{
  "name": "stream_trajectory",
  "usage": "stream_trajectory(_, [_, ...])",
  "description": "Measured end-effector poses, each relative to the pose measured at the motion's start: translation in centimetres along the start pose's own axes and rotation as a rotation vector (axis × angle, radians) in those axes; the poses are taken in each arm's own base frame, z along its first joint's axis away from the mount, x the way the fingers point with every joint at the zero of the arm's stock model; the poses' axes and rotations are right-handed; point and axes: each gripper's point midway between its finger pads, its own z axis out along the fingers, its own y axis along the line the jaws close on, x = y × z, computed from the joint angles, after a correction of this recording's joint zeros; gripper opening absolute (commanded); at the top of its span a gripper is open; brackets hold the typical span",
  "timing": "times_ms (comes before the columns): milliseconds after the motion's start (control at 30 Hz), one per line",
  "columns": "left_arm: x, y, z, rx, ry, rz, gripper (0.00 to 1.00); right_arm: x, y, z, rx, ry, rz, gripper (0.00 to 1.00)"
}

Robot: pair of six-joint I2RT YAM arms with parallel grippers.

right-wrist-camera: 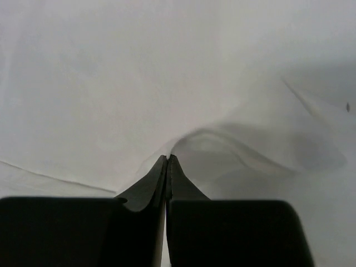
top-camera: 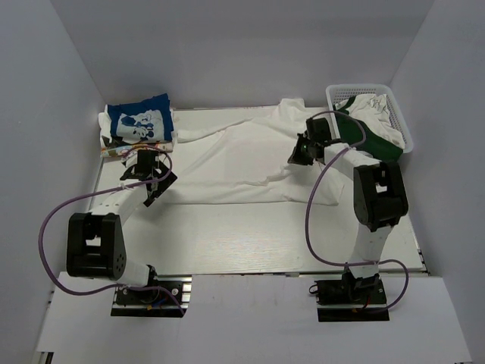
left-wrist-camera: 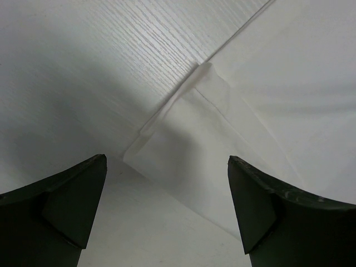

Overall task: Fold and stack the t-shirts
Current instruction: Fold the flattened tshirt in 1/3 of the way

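The left gripper's (left-wrist-camera: 167, 160) 2 fingers (left-wrist-camera: 67, 206) stood wide apart over the near-left corner of the white t-shirt (top-camera: 235, 163), which lay spread across the surface (top-camera: 250, 235). The right gripper's (right-wrist-camera: 167, 158) fingers (right-wrist-camera: 150, 189) were pressed together, pinching a pucker of it. The blue t-shirt (top-camera: 139, 121) lay at the far left.

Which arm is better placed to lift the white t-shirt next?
Right, probably: the right gripper is shut on a raised pinch of the white t-shirt. The left gripper hangs open over its hem corner, gripping nothing.

I see large white cloth t-shirt (top-camera: 242, 159): soft, matt | white table top (top-camera: 250, 243): fine wood grain | white lattice basket (top-camera: 333, 92): plastic | black left-gripper fingers (left-wrist-camera: 61, 206): matt
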Motion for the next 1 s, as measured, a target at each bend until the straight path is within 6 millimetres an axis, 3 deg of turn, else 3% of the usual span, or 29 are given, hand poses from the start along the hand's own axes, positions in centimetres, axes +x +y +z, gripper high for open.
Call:
stream_trajectory(67, [0.1, 0.1, 0.2, -0.004, 0.005, 0.005, 1.0, -1.5, 1.3, 0.8, -0.025, -0.019, 0.001, 0.03])
stream_trajectory(133, [0.2, 0.2, 0.3, -0.008, 0.009, 0.011, 1.0, -2.8, 2.4, 2.0, -0.043, -0.028, 0.013, 0.18])
stream_trajectory(200, [0.2, 0.2, 0.3, -0.01, 0.012, 0.022, 1.0, -3.8, 3.2, 3.2, -0.046, -0.029, 0.034, 0.51])
stream_trajectory(233, [0.2, 0.1, 0.3, -0.011, 0.013, 0.029, 1.0, -4.3, 3.4, 3.7, -0.044, -0.034, 0.05, 0.89])
stream_trajectory(333, [-0.3, -0.2, 0.1, -0.004, 0.007, 0.045, 1.0, -4.7, 3.7, 3.9, -0.038, -0.039, 0.066, 0.9])
stream_trajectory(467, [-0.6, -0.7, 0.0, 0.012, 0.005, 0.059, 1.0, -4.5, 3.6, 2.8, -0.031, -0.05, 0.065, 0.9])
stream_trajectory(700, [-0.1, -2.6, -0.3, 0.121, 0.043, 0.099, 1.0, 0.5, 1.2, -2.9, -0.008, -0.027, -0.004, 0.9])
stream_trajectory(867, [1.1, -5.9, -0.3, 0.303, 0.098, 0.154, 1.0, 4.3, -1.8, -3.0, 0.061, 0.038, -0.048, 0.9])
stream_trajectory(1000, [3.8, -6.6, 2.3, 0.347, 0.202, 0.187, 1.0, 6.1, -4.1, -2.5, 0.139, 0.082, -0.053, 0.9])
